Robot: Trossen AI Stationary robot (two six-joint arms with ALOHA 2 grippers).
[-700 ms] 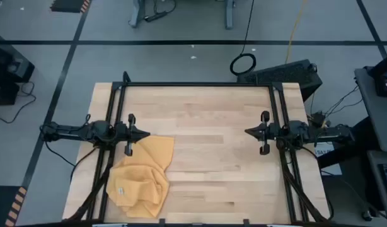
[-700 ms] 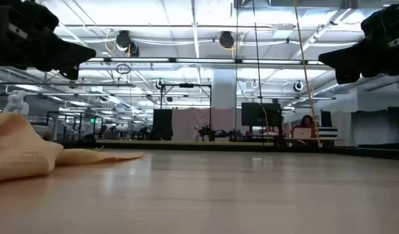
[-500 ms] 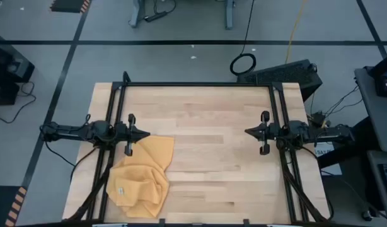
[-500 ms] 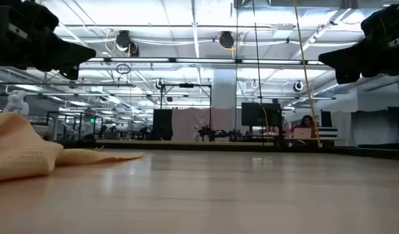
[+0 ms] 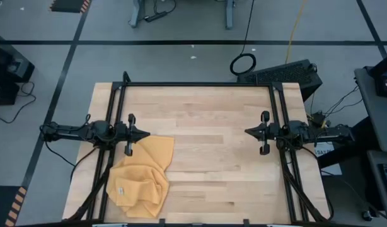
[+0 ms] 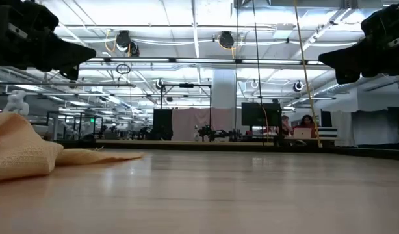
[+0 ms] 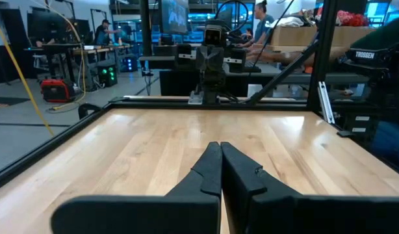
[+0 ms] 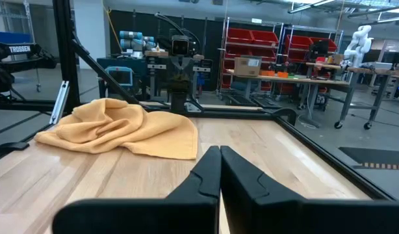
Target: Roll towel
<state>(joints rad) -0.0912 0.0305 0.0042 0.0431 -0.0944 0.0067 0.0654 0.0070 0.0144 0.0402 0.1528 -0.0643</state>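
Note:
The mustard-yellow towel [image 5: 144, 176] lies crumpled in a loose heap on the wooden table's near left part, a small white tag [image 5: 120, 190] on its near side. It also shows in the right wrist view as a rumpled mound [image 8: 125, 127] and at the left of the low view [image 6: 24, 153]. My left gripper [image 5: 147, 134] is shut and hovers level above the towel's far edge, pointing toward the table's right. My right gripper [image 5: 246, 132] is shut, level, at the table's right, pointing left. Neither touches the towel.
A black frame [image 5: 196, 84] runs along the table's far edge and down both sides. Bare wood [image 5: 212, 164] lies between the two grippers. The workshop room with benches and people shows beyond the table.

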